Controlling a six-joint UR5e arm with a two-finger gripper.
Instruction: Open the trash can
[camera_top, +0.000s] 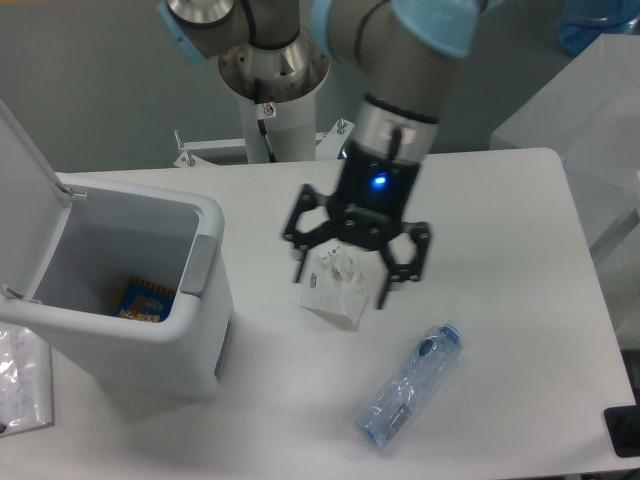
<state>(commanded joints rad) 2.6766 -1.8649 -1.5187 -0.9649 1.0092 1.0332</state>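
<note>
The white trash can (140, 330) stands at the left of the table with its lid (22, 170) swung up and back, so the inside is open. A grey push tab (198, 265) sits on its right rim. A blue and yellow packet (143, 299) lies at the bottom. My gripper (340, 284) hangs over the middle of the table to the right of the can, fingers spread open, right above a crumpled white paper (332, 292). It holds nothing.
A crushed clear plastic bottle with a blue cap (410, 385) lies at the front right. A clear plastic bag (20, 380) lies at the front left edge. The arm's base (272, 90) stands at the back. A black object (624, 430) sits at the right edge.
</note>
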